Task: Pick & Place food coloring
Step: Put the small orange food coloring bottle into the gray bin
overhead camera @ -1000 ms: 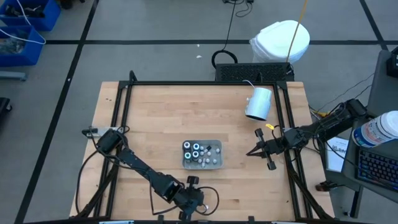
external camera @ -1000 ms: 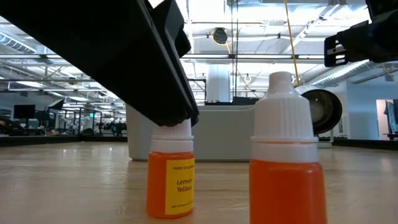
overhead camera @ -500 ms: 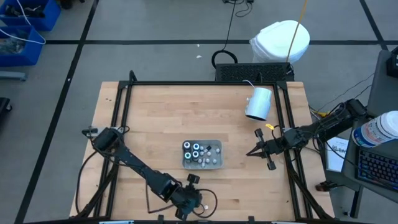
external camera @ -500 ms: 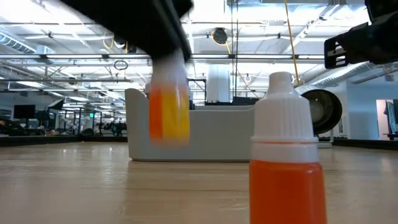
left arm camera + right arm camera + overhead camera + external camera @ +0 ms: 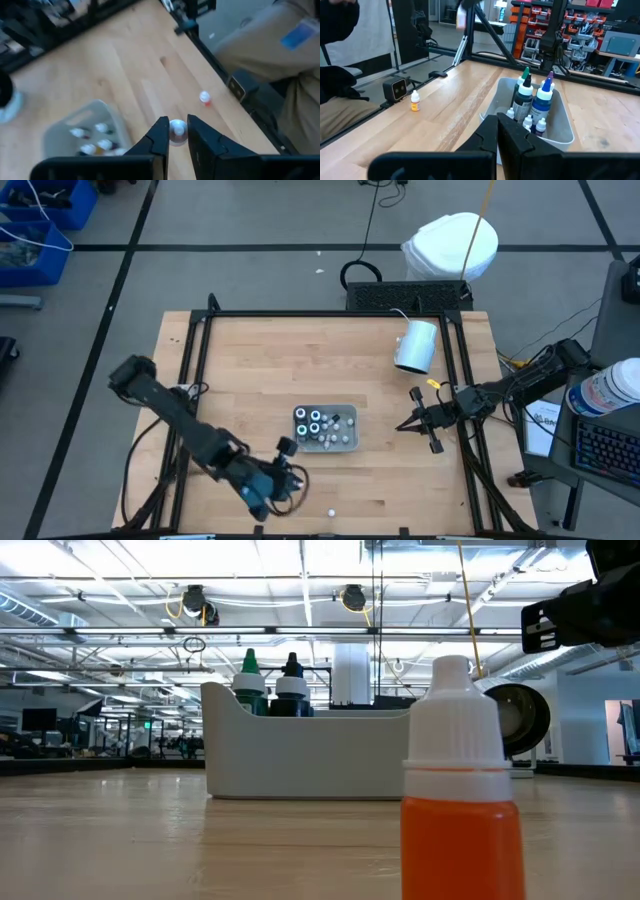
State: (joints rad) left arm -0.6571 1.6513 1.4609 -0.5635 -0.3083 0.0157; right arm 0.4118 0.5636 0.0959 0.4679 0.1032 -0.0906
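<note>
The left gripper (image 5: 176, 131), pinching a white-capped food coloring bottle (image 5: 177, 128), is carrying it toward the grey tray (image 5: 347, 442) and should release low over a free slot.

Robotics lab: parts shelving (image 5: 600, 22), ceiling trusses (image 5: 150, 630).

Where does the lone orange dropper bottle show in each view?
High: orange bottle, bottom centre, below the grey bin.
Low: large, right foreground, bin behind.
Left wrist: on bare wood, apart from the bin.
Right wrist: small, well clear of the bin.
Shared landmark: the grey bin.
</note>
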